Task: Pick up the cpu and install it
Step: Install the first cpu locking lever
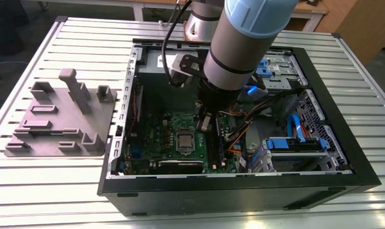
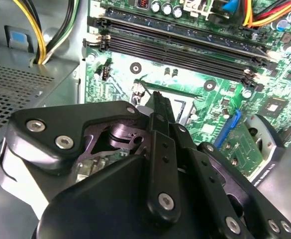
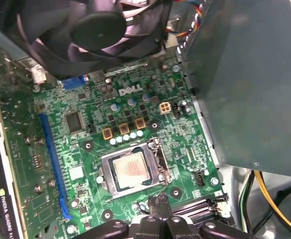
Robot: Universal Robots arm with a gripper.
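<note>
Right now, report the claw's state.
Claw: shut, holding nothing, poised above the green motherboard beside the cpu, which sits in its socket.

- A workshop or robotics lab set up for computer assembly.
- The table [image 1: 46, 181] is built of ribbed pale metal slats, like an industrial workbench.
- An opened black computer case [image 1: 243, 191] lies on its side on it, showing the green motherboard [image 3: 135, 124], coloured cables [image 1: 240, 131] and blue drive brackets [image 1: 293, 143].
- A grey moulded fixture tray [image 1: 58, 119] with slots and upright pegs sits beside the case.
- A grey and pale-blue robot arm [image 1: 243, 43] reaches down into the case.
- Wooden furniture [image 1: 355, 24] stands behind the table.
</note>
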